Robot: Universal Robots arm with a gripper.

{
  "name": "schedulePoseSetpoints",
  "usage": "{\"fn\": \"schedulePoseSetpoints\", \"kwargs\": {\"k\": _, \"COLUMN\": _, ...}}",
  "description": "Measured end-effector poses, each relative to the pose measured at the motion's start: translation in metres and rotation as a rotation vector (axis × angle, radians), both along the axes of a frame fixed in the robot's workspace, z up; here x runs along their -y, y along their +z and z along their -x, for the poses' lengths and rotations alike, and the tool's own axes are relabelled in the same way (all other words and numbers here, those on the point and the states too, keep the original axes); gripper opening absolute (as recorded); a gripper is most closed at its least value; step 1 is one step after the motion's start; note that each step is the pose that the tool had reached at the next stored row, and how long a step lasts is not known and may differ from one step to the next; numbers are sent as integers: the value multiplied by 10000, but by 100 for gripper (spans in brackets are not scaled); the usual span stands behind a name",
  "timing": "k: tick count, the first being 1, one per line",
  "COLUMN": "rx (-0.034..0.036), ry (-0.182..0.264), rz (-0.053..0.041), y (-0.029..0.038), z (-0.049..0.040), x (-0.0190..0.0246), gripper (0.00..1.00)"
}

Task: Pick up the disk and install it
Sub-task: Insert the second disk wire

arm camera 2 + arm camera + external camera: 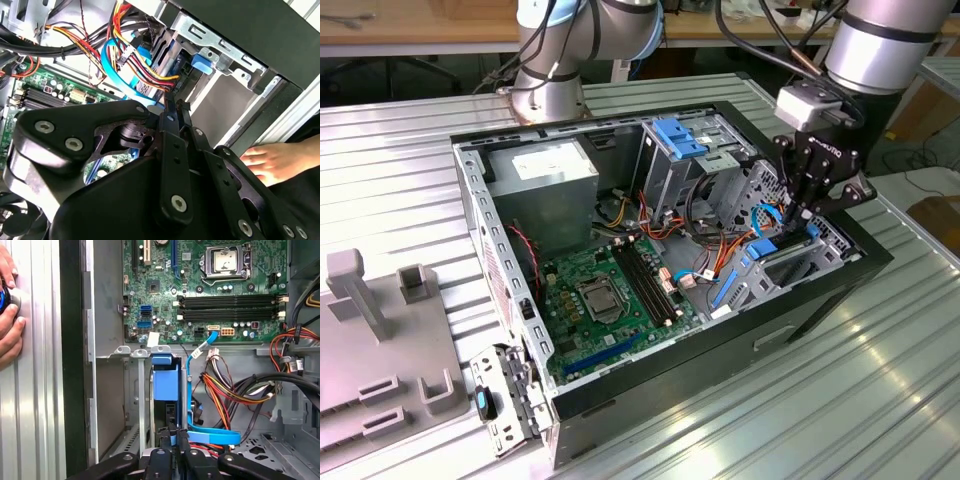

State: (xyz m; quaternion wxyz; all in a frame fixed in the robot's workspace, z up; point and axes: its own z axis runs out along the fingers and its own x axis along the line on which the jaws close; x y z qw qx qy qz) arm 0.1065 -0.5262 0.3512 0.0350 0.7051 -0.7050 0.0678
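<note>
The disk (763, 252) stands on edge in the drive bay at the exterior view's right end of the open computer case (820, 290). Its bright blue carrier (165, 382) is seen edge-on between the bay's metal rails. My gripper (802, 212) reaches down into the case right over it. The two black fingers (169, 436) are pressed close together over the dark middle of the disk, between its blue ends, seen again as fingers (170, 112) in the second wrist view. The grey drive body is mostly hidden in the bay.
Bundled power wires (235, 390) and a thin blue data cable (212, 435) lie right beside the bay. The green motherboard (605, 290) fills the case floor. A person's hand (7, 315) rests on the table by the case wall. Grey fixtures (380, 330) stand at the exterior view's left.
</note>
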Motion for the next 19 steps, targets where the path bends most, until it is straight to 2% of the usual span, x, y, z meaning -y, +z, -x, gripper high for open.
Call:
{"fn": "schedulePoseSetpoints", "kwargs": {"k": 1, "rx": 57, "ry": 1, "rz": -1, "y": -1, "z": 9, "x": 1, "gripper": 16}}
{"fn": "schedulePoseSetpoints", "kwargs": {"k": 4, "rx": 101, "ry": 2, "rz": -13, "y": -9, "z": 19, "x": 0, "gripper": 16}}
{"fn": "schedulePoseSetpoints", "kwargs": {"k": 8, "rx": 107, "ry": 2, "rz": -27, "y": -20, "z": 22, "x": 0, "gripper": 16}}
{"fn": "schedulePoseSetpoints", "kwargs": {"k": 15, "rx": 108, "ry": 1, "rz": -122, "y": -46, "z": 22, "x": 0, "gripper": 16}}
{"fn": "schedulePoseSetpoints", "kwargs": {"k": 17, "rx": 158, "ry": 2, "rz": -139, "y": -48, "z": 24, "x": 0, "gripper": 16}}
{"fn": "schedulePoseSetpoints", "kwargs": {"k": 18, "rx": 233, "ry": 9, "rz": -148, "y": -48, "z": 28, "x": 1, "gripper": 16}}
{"fn": "schedulePoseSetpoints", "kwargs": {"k": 19, "rx": 268, "ry": 12, "rz": -154, "y": -47, "z": 33, "x": 1, "gripper": 16}}
